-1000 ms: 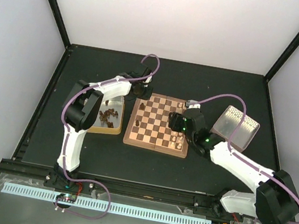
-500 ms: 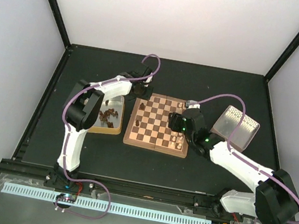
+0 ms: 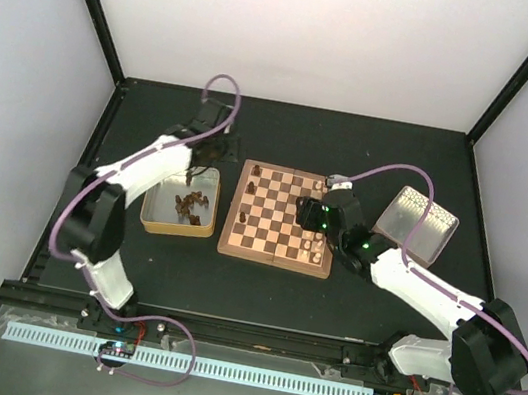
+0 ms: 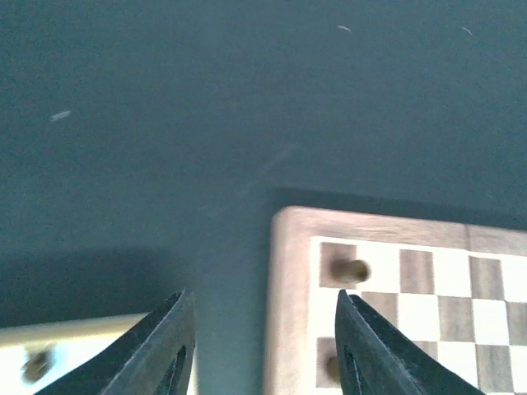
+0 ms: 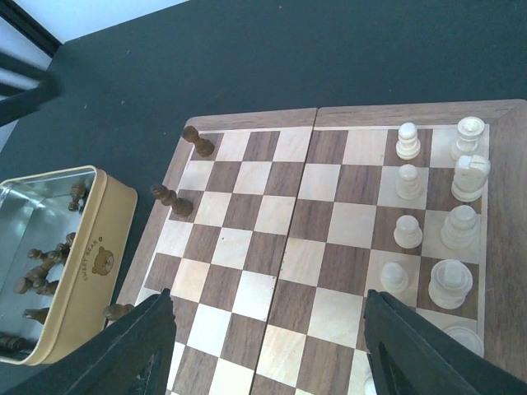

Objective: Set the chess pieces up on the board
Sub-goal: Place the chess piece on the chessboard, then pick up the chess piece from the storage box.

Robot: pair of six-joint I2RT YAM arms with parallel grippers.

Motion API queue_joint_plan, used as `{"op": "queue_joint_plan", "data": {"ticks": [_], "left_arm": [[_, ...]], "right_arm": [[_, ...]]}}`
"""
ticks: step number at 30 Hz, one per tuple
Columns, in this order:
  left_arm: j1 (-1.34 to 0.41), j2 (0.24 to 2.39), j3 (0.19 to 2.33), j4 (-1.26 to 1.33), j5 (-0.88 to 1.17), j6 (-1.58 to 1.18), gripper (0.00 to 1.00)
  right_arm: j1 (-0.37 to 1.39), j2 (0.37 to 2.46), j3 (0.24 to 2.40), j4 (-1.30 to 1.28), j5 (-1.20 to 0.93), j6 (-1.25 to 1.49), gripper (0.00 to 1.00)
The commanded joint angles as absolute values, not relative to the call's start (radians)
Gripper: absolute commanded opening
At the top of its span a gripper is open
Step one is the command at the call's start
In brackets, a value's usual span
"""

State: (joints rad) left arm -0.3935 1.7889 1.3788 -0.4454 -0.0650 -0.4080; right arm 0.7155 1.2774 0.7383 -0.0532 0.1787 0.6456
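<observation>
The board (image 3: 274,261) lies mid-table. Dark chess pieces (image 5: 198,141) stand along its left edge, and cream pieces (image 5: 408,140) fill two columns at its right edge. More dark pieces (image 5: 41,263) lie in the yellowish tin (image 3: 150,223) left of the board. My left gripper (image 3: 209,161) is open and empty, high over the black table between the tin's far end and the board's far left corner; in its wrist view (image 4: 263,333) a dark piece (image 4: 352,269) stands on the corner square. My right gripper (image 5: 272,337) is open and empty above the board's near middle.
A silvery perforated tray (image 3: 417,223) sits right of the board. The tin's rim (image 4: 66,350) is at the left finger's side. Black frame rails run along the table's edges.
My left arm has swung left, away from the board's far left corner, towards the tin. A dark piece now stands uncovered at that corner. The right arm has hardly moved.
</observation>
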Motion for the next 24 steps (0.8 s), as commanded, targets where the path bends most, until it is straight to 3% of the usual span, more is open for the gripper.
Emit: {"op": "queue_joint_plan", "data": {"ticks": [1,10,24], "left_arm": [[-0.312,1.624,1.177,-0.395,-0.174,-0.575,0.46],[-0.190,1.542,0.919,-0.328,-0.129,-0.633,0.31],[-0.126,1.734,1.002,-0.297,-0.034,-0.583,0.27]], "right_arm": [[0.709,1.266,0.762,-0.061,0.174,0.647,0.64],[0.708,1.284,0.759,-0.041,0.148,0.664,0.63],[0.709,1.288,0.765,-0.040,0.138,0.664,0.60]]}}
